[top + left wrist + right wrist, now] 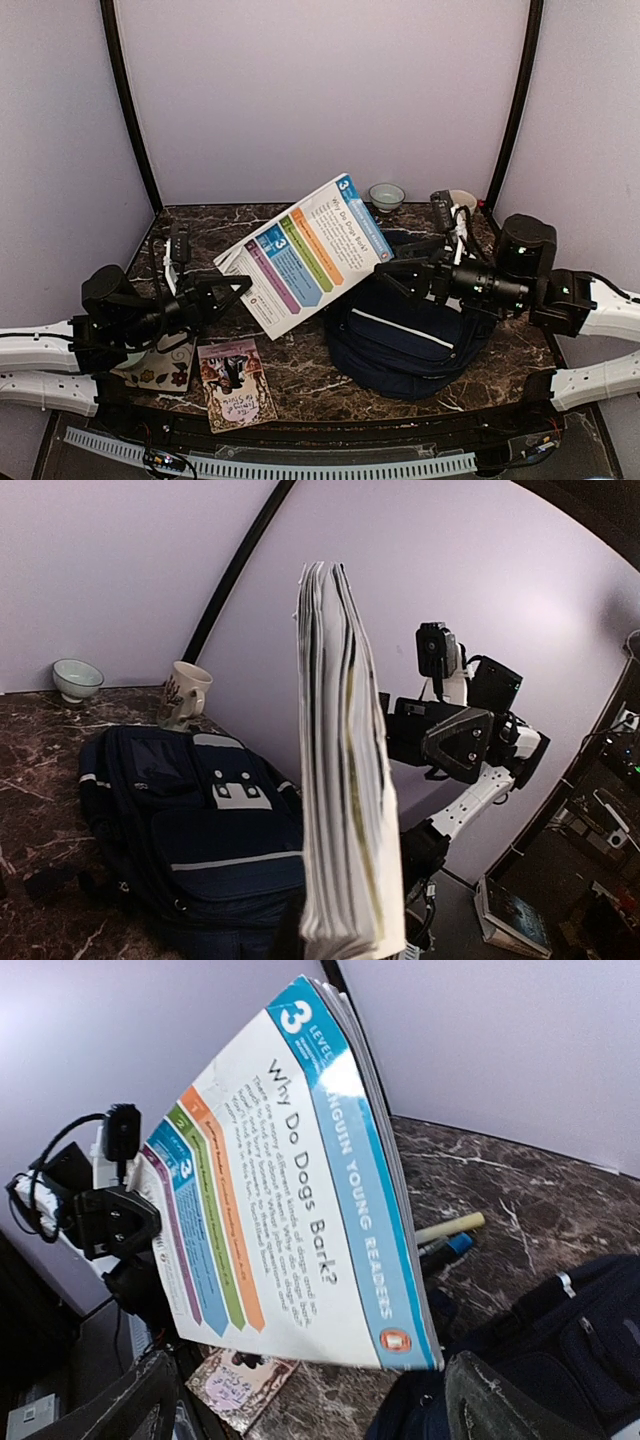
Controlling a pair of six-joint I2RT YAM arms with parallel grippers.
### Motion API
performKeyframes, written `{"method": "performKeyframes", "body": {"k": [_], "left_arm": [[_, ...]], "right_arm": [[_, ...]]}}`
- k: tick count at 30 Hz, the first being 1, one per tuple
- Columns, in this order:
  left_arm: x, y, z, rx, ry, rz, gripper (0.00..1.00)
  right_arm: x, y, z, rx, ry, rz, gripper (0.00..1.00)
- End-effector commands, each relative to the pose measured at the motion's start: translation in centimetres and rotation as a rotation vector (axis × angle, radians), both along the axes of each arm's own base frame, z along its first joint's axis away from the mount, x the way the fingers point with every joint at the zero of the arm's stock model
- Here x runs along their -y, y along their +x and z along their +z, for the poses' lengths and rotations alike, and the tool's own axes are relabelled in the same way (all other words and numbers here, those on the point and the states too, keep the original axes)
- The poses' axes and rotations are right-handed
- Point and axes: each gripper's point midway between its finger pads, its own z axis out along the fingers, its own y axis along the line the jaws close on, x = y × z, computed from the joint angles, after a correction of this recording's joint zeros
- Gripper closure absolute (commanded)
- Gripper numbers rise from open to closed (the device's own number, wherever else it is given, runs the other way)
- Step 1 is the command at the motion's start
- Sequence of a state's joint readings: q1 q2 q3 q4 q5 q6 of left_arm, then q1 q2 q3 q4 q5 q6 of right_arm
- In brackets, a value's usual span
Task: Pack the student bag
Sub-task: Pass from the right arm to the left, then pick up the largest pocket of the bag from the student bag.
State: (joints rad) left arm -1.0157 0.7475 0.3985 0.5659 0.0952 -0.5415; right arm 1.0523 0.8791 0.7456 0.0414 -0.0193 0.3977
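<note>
The student bag (405,340) lies on the marble table at the right, navy with a white stripe; its white dotted patch (231,789) shows in the left wrist view. A white reader book (305,255) with coloured bands hangs tilted above the table between the arms. My left gripper (228,290) is shut on its lower left corner, and that wrist view sees the book (345,780) edge-on. My right gripper (395,272) is open just past the book's right edge, above the bag. Its fingers (495,1400) frame the book's cover (290,1180) without touching it.
A small picture book (236,392) lies near the front edge, with a floral item (160,372) under the left arm. A bowl (387,195) and a mug (463,200) stand at the back. Two pens (450,1232) lie on the table to the left of the bag.
</note>
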Motion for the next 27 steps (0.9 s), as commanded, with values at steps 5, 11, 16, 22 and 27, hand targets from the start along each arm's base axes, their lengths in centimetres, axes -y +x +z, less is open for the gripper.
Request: {"method": "performKeyframes", "body": {"k": [5,11,16,22,27], "left_arm": [[-1.8,2.4,-0.7,-0.046,0.011,0.173,1.00],[-2.2,3.0,-1.8,-0.059,0.042,0.217,1.00],[-2.1,3.1,-2.1,-0.058,0.061,0.217,1.00],[-1.9,2.8,-2.4,-0.056,0.077,0.194,1.00],[-1.8,2.6,-2.7,-0.060,0.080,0.183,1.00]], "right_arm": [[1.9,2.3,-8.6,-0.092,-0.347,-0.158,0.04],[1.7,1.9,-14.8,-0.206,-0.534,-0.137,0.04],[2.6,1.6,-18.1,-0.244,-0.683,-0.175,0.00],[3.0,1.6,-20.7,-0.284,-0.781,-0.204,0.00],[2.7,1.2,-22.1,-0.303,-0.784,-0.190,0.04]]}}
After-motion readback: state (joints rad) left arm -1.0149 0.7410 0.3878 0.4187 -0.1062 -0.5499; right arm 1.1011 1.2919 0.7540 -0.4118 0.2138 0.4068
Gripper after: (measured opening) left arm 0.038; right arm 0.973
